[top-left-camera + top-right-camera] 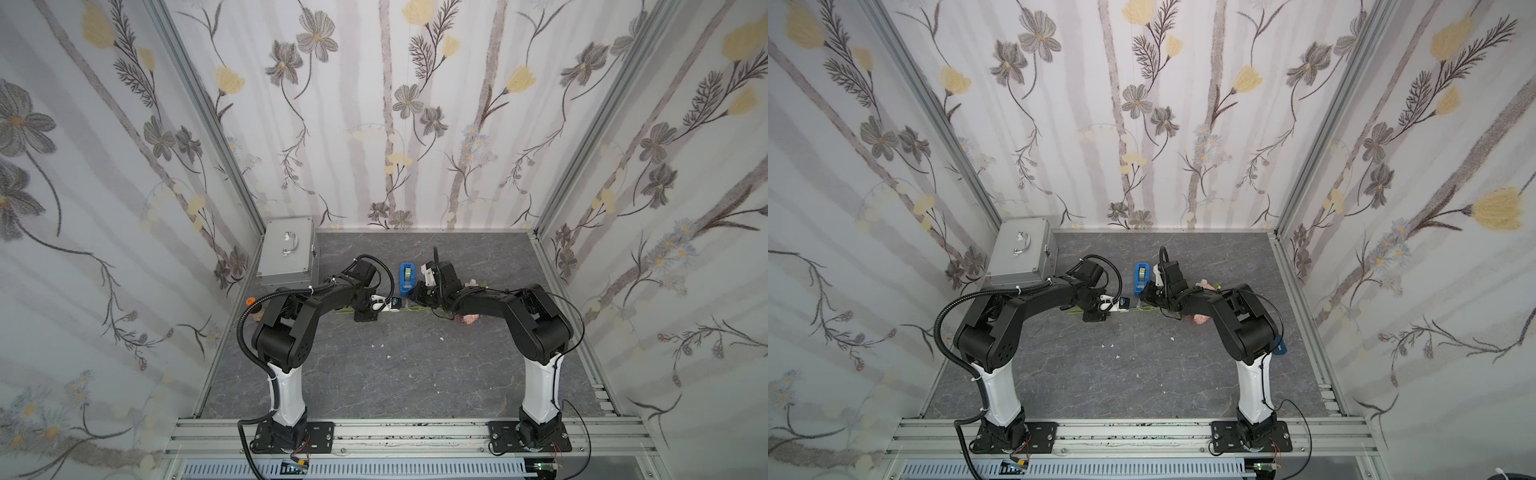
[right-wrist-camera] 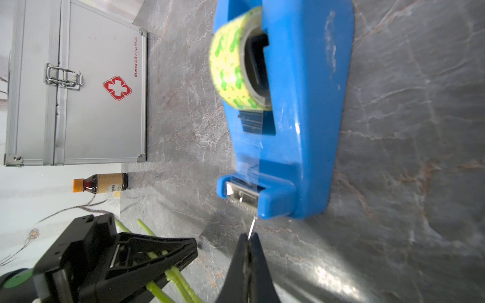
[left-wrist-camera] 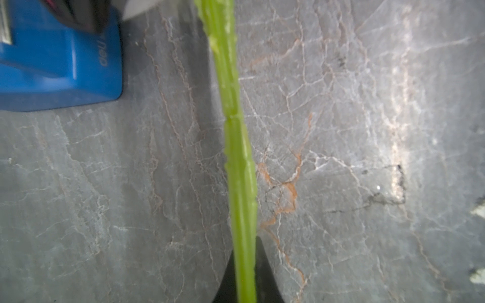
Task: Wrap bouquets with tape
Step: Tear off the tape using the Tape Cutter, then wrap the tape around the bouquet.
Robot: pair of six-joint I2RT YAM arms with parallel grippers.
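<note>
The bouquets lie across the grey table, with pink blooms (image 1: 469,319) (image 1: 1200,319) mostly hidden under my right arm. Their green stems (image 3: 236,144) (image 2: 178,278) run left. My left gripper (image 1: 365,316) (image 1: 1094,316) (image 3: 245,246) (image 2: 195,249) is shut on these stems. The tape roll (image 2: 231,57) sits in a blue dispenser (image 1: 407,276) (image 1: 1141,277) (image 3: 57,65) (image 2: 301,105). A thin clear tape strip (image 2: 252,227) leads from the cutter into my right gripper (image 2: 249,236) (image 1: 411,296) (image 1: 1143,296), which is shut on its end.
A silver case (image 1: 286,253) (image 2: 78,84) stands at the back left corner, and a brown bottle with an orange cap (image 1: 253,305) (image 2: 102,182) is in front of it. Small white scraps (image 1: 380,345) dot the table. Patterned walls enclose three sides.
</note>
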